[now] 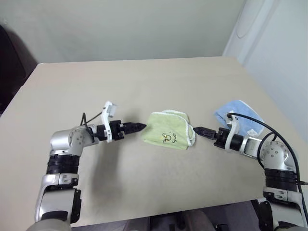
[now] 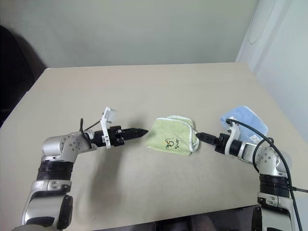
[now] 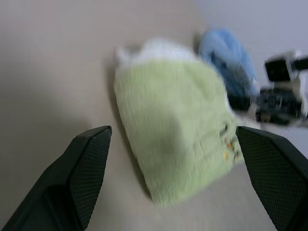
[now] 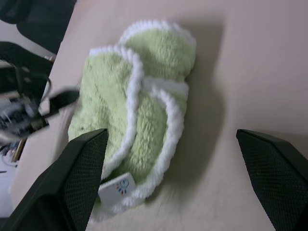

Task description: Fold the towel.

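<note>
The towel (image 1: 168,131) lay folded mid-bench (image 1: 144,82), the left gripper (image 1: 139,127) at its nine o'clock, the right gripper (image 1: 198,130) at three, both fingers apart. The right wrist view showed a white tag (image 4: 117,188).

A: Where's the towel (image 1: 168,130) sitting?

B: On the desk (image 1: 144,82), right between the two pincers: left pincer (image 1: 140,127) just off one side, right pincer (image 1: 198,130) just off the other, neither touching.

A: And the folded cloth (image 1: 239,117)?

B: Behind the right pincer's wrist, beyond the towel from the left pincer.
</note>
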Robot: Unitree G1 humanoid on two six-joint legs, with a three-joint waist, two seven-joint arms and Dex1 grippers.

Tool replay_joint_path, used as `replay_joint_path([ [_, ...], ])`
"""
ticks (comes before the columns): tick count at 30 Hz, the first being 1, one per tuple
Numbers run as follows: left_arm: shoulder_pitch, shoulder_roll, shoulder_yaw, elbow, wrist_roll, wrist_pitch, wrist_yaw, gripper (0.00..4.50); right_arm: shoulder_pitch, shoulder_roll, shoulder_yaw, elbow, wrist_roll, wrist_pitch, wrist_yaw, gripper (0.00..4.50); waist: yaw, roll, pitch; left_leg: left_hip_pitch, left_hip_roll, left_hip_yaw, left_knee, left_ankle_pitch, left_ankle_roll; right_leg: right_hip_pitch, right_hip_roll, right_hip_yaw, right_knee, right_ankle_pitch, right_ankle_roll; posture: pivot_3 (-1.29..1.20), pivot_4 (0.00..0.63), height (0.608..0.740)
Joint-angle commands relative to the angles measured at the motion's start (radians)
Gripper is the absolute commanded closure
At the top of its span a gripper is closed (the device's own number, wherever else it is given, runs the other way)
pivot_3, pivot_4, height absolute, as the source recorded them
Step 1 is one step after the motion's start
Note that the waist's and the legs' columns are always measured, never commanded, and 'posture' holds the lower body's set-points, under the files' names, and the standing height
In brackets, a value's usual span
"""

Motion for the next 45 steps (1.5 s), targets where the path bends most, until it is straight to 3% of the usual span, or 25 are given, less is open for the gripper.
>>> replay_joint_path([
  [1, -0.083, -0.002, -0.019, 0.102, 0.026, 0.029, 0.006, 0.01, -0.025, -0.003, -0.013, -0.024, 0.002, -0.028, -0.004, 0.00, 0.002, 0.000, 0.000, 0.000, 0.000, 0.000, 0.000, 0.000, 0.000, 0.000, 0.000, 0.000, 0.000, 0.000, 0.000, 0.00, 0.150, 0.740],
  [5, -0.127, -0.021, -0.099, 0.220, 0.106, -0.047, -0.021, 0.01, -0.031, 0.005, -0.026, -0.027, 0.004, -0.044, -0.018, 0.00, 0.005, 0.000, 0.000, 0.000, 0.000, 0.000, 0.000, 0.000, 0.000, 0.000, 0.000, 0.000, 0.000, 0.001, -0.001, 0.00, 0.150, 0.740],
  [17, -0.222, -0.142, -0.125, 0.367, 0.143, -0.074, -0.111, 0.01, -0.022, 0.006, -0.034, -0.037, 0.004, -0.068, -0.053, 0.00, 0.035, 0.003, -0.001, 0.001, -0.001, -0.001, 0.001, 0.001, 0.000, 0.006, -0.002, 0.000, 0.000, -0.001, 0.002, 0.00, 0.150, 0.740],
  [23, -0.233, -0.152, -0.118, 0.352, 0.143, -0.052, -0.156, 0.01, -0.021, 0.006, -0.030, -0.036, 0.004, -0.077, -0.060, 0.00, 0.036, 0.003, -0.001, -0.001, -0.002, -0.001, 0.001, 0.001, 0.002, 0.006, -0.003, 0.000, 0.000, -0.005, 0.008, 0.00, 0.150, 0.740],
  [34, -0.166, -0.154, -0.169, 0.194, 0.123, 0.022, -0.224, 0.01, -0.036, 0.017, -0.021, -0.020, 0.001, -0.093, -0.064, 0.00, 0.033, 0.003, -0.001, -0.001, -0.005, -0.001, 0.002, -0.002, 0.006, 0.007, -0.004, 0.002, -0.001, -0.002, 0.004, 0.00, 0.150, 0.740],
  [37, -0.155, -0.159, -0.179, 0.180, 0.130, 0.024, -0.210, 0.01, -0.037, 0.020, -0.019, -0.019, 0.000, -0.098, -0.064, 0.00, 0.033, 0.003, -0.001, 0.000, -0.005, -0.001, 0.002, -0.002, 0.006, 0.007, -0.004, 0.002, -0.001, -0.006, 0.010, 0.00, 0.150, 0.740],
  [44, -0.155, -0.173, -0.171, 0.184, 0.128, 0.027, -0.186, 0.01, -0.029, 0.031, -0.020, -0.030, 0.001, -0.101, -0.069, 0.00, 0.033, 0.003, -0.001, 0.000, -0.005, -0.001, 0.002, -0.001, 0.006, 0.007, -0.004, 0.001, -0.001, -0.006, 0.010, 0.00, 0.150, 0.740],
  [45, -0.158, -0.175, -0.168, 0.190, 0.130, 0.026, -0.181, 0.18, -0.029, 0.032, -0.021, -0.031, 0.001, -0.101, -0.070, 0.00, 0.033, 0.003, -0.001, 0.000, -0.005, -0.001, 0.002, -0.001, 0.006, 0.007, -0.004, 0.001, -0.001, -0.006, 0.010, 0.00, 0.150, 0.740],
])
